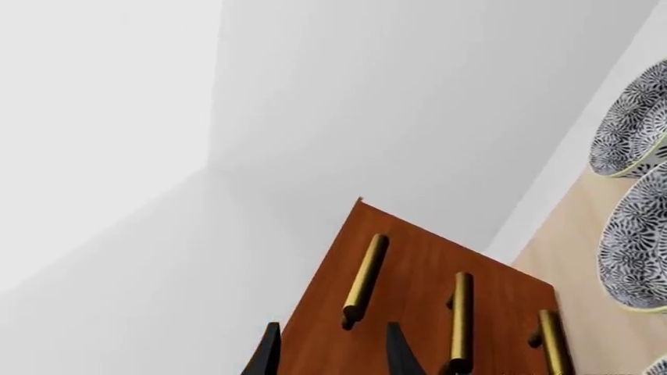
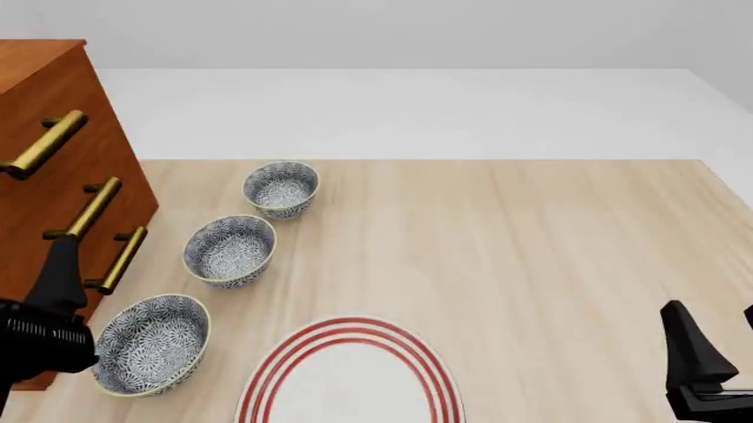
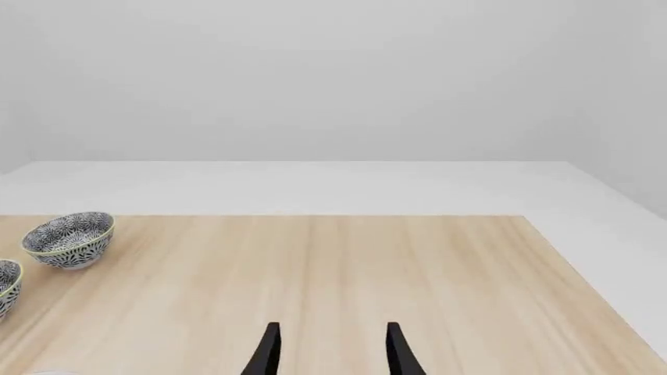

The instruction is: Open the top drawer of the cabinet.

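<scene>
The reddish-brown cabinet stands at the table's left edge. Its top drawer carries the highest brass handle. In the left wrist view the top drawer and its handle lie just ahead of my left gripper, which is open. The handle's near end sits roughly in line with the gap between the fingers, and nothing is gripped. In the front view the left gripper hangs low in front of the cabinet, near the lowest handle. My right gripper is open and empty over the table's near right.
Two lower drawers have like brass handles. Three patterned bowls stand in a row beside the cabinet. A white plate with red rings lies at the near edge. Light wooden tabletop stretches to the right.
</scene>
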